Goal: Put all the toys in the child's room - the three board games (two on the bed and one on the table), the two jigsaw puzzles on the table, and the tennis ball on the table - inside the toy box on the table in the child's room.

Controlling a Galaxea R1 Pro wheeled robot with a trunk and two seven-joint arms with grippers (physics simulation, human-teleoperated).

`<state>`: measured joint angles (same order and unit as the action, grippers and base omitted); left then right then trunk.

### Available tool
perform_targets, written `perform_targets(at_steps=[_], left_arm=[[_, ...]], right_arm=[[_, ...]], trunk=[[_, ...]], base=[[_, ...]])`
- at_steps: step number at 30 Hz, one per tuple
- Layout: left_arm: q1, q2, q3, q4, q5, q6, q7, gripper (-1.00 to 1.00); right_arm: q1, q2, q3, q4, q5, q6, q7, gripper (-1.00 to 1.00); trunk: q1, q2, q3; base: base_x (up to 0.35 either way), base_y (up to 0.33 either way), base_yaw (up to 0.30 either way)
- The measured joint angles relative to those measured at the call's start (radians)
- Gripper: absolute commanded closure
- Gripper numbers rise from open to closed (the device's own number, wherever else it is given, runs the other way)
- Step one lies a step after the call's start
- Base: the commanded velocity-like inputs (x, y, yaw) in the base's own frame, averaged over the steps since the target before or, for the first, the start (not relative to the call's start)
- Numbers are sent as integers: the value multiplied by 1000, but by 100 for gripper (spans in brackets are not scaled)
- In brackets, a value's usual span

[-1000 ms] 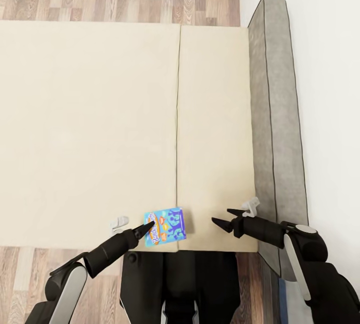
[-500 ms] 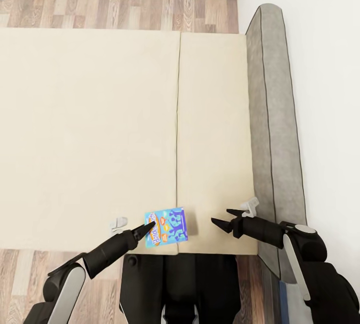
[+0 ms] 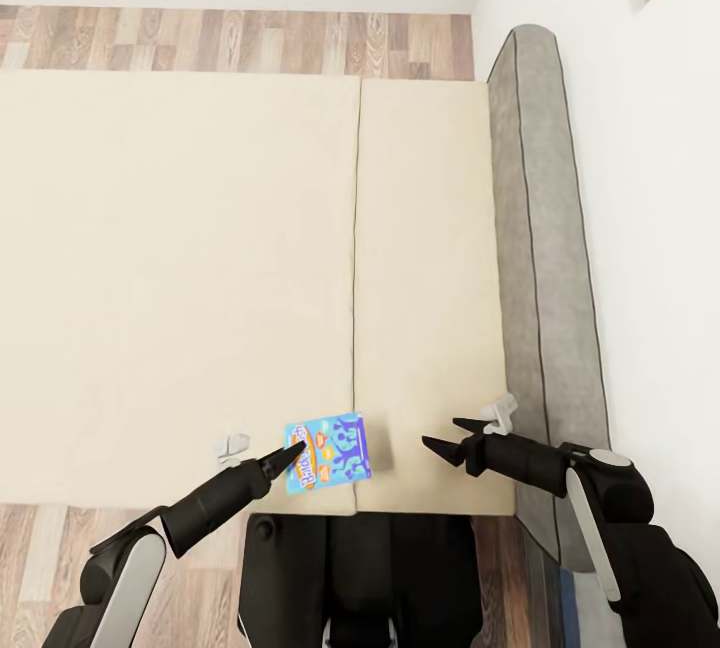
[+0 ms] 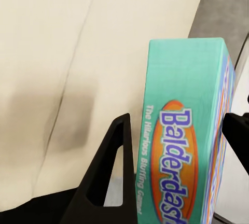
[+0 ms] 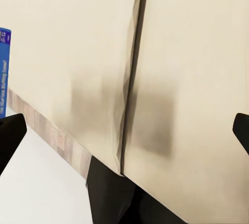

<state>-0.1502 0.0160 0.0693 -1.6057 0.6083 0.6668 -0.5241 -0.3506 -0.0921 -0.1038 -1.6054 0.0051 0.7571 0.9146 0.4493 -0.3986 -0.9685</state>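
Low, left tool (image 3: 296,450) (fingers astride) around board game (image 3: 328,451)

The bed (image 3: 180,258) has a plain beige mattress and a grey headboard (image 3: 545,258) piped with a dark line. The board game (image 3: 327,452) is bright blue with orange and darker blue figures; its edge is teal, bearing an orange oval with white-and-purple lettering. The floor (image 3: 240,40) is brown-grey wood plank, the wall (image 3: 650,178) white. Both arms are black.
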Motion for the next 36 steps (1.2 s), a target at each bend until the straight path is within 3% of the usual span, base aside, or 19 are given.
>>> perform_targets(at_steps=[28,36], left_arm=[[6,-16,-4,9,-5,-1,22,100],[5,-26,4,16,26,5,48,100]], right_arm=[[0,0,-1,0,1,-3,-1,-100],[0,0,-3,0,2,-3,-1,-100]], trunk=[[0,0,46],[0,0,60]], base=[[0,0,0],[0,0,0]])
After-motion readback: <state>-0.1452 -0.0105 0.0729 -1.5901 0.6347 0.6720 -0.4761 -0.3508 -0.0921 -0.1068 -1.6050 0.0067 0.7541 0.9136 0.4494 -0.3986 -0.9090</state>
